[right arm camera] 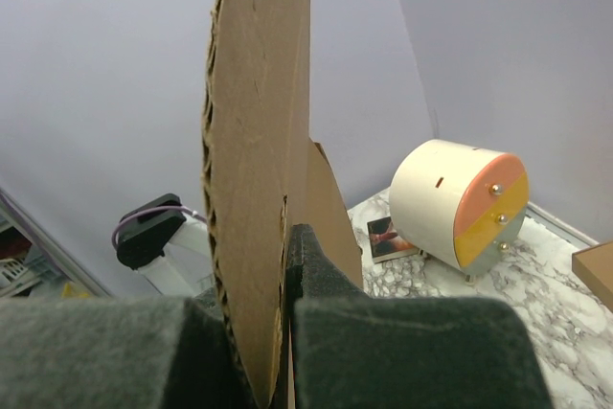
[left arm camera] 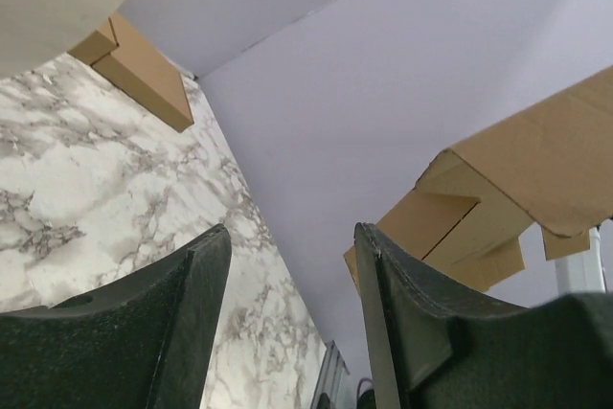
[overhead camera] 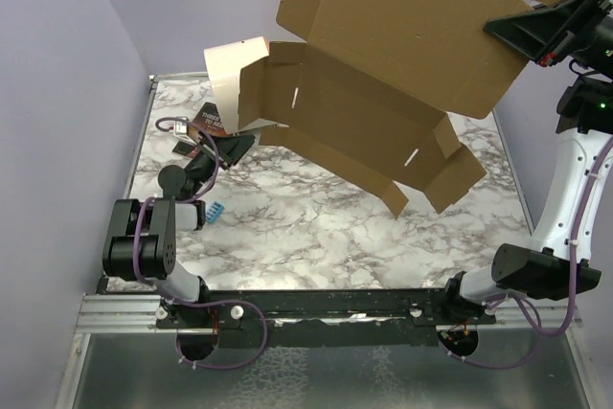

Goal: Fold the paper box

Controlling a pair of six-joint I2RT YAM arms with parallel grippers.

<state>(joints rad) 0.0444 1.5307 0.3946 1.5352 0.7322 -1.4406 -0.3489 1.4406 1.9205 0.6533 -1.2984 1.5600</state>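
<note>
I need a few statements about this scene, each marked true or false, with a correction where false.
1. The right gripper is shut on the paper box. True.
2. The paper box lies flat on the table. False: it is held up in the air above the table.
3. The left gripper is open and holds nothing. True.
4. The end face of the drum is blue. False: it is orange and yellow.

You're looking at a large brown corrugated cardboard die-cut box (overhead camera: 402, 55), matt, its cut edge rough; your white grey-veined marble-look tabletop (overhead camera: 316, 237) appears smooth with a slight sheen.
</note>
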